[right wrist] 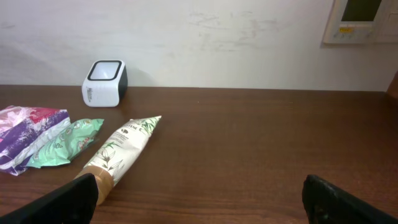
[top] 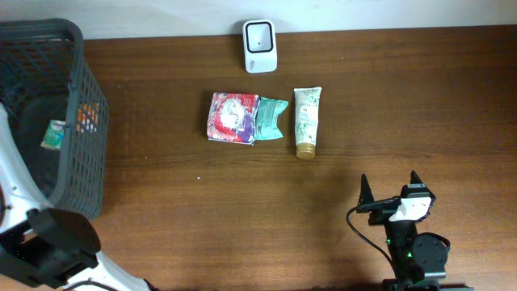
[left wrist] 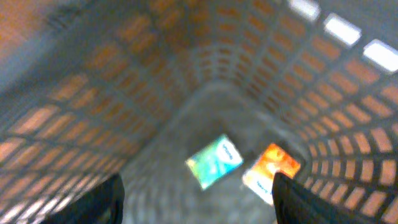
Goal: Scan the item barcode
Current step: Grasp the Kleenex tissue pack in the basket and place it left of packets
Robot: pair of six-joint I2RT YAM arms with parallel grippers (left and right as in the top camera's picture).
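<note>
Three items centre: red packet (top: 233, 117), green packet (top: 271, 118), tube (top: 307, 120); scanner (top: 259, 46) far; left gripper (left wrist: 198, 196) over basket (top: 89, 149), right gripper (right wrist: 205, 202) near: both spread, empty.

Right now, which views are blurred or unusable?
Left wrist: motion-blurred, basket mesh smeared, green packet and orange packet soft. Right wrist: sharp, tube and scanner crisp. Overhead: sharp, table evenly lit.

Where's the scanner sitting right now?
Overhead view: the white scanner stands at the table's far edge, near the middle, just behind the green sachet and the cream tube.
</note>
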